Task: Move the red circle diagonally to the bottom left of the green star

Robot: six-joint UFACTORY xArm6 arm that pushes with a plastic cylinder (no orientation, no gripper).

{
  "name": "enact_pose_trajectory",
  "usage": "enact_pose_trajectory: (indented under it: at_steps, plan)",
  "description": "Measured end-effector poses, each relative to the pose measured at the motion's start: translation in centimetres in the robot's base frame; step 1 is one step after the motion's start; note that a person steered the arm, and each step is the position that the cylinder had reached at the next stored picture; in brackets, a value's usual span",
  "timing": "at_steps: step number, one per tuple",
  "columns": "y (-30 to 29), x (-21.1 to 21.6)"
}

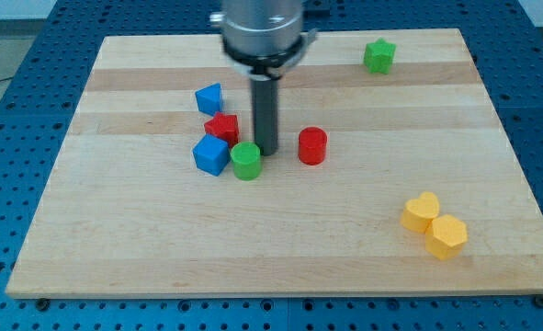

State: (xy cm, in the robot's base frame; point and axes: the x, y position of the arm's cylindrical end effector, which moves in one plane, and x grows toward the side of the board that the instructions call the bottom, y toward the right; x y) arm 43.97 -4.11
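Most of the job is left, honestly: the red circular wooden block (312, 145) is parked mid-board, well apart from the green star-shaped block (378, 55) far right. No gripper is fitted; my tip (266, 152) is placed just left of it.

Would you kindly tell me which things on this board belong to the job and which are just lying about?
Job:
red circle
green star
my tip, left of the red circle, beside the green circle

Lying about:
green circle
red block
two blue blocks
yellow heart
yellow hexagon
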Motion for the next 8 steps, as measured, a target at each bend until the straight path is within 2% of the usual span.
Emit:
enact_pose_trajectory:
  at_steps: [1,3,4,5,6,7,8]
  plan:
    - [2.6,2.5]
    - [6.4,-3.0]
    - [5.3,-2.0]
    - [1.8,-1.2]
    - [2.9,2.7]
    - [8.3,3.5]
    - [12.5,1.3]
